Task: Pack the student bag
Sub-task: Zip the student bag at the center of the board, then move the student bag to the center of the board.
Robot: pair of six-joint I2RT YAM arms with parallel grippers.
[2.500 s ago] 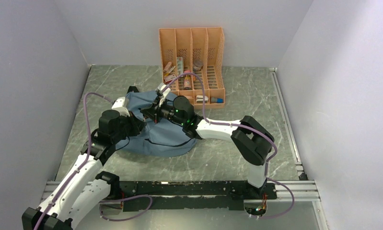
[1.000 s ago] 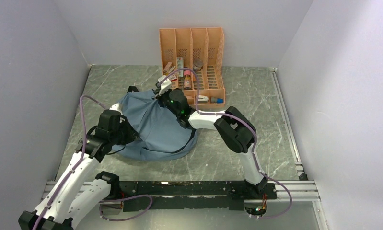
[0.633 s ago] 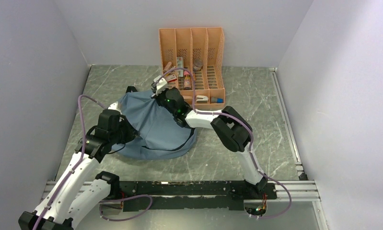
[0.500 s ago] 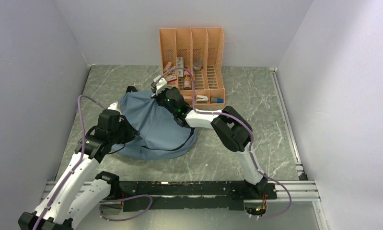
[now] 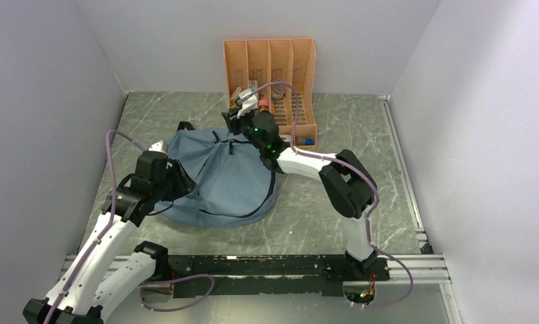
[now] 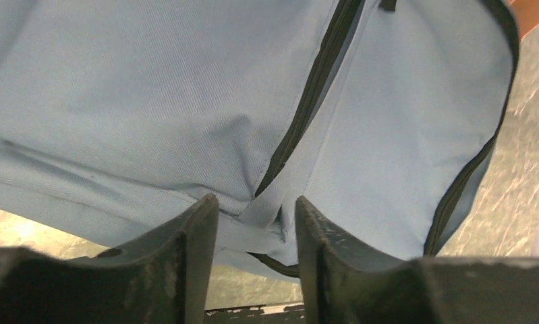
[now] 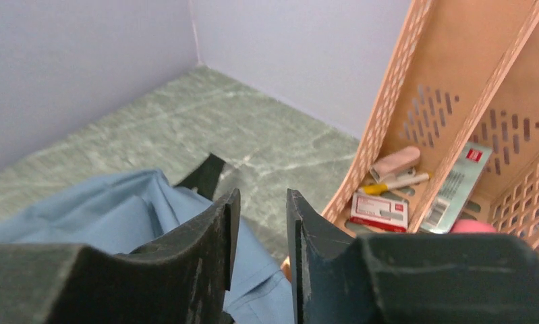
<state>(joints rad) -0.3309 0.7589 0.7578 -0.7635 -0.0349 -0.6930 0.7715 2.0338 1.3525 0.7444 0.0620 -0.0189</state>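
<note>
The left gripper [image 6: 254, 202] stood narrowly parted with nothing pinched, its tips at a fold beside the black zip [image 6: 307, 94] of the bag [image 6: 152, 101]. The right gripper [image 7: 262, 194] was also slightly parted and empty, raised over the bag's far edge near the organizer [image 7: 455, 61]. The bag lay slumped on the table [image 5: 334, 223], left of centre

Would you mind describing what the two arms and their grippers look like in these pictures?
The left arm and the right arm both have white link shells and bulky black joints. A purple cable loops along each. Small green lights glow near the right wrist. The left gripper and right gripper have blunt, dark, scuffed fingers.
</note>
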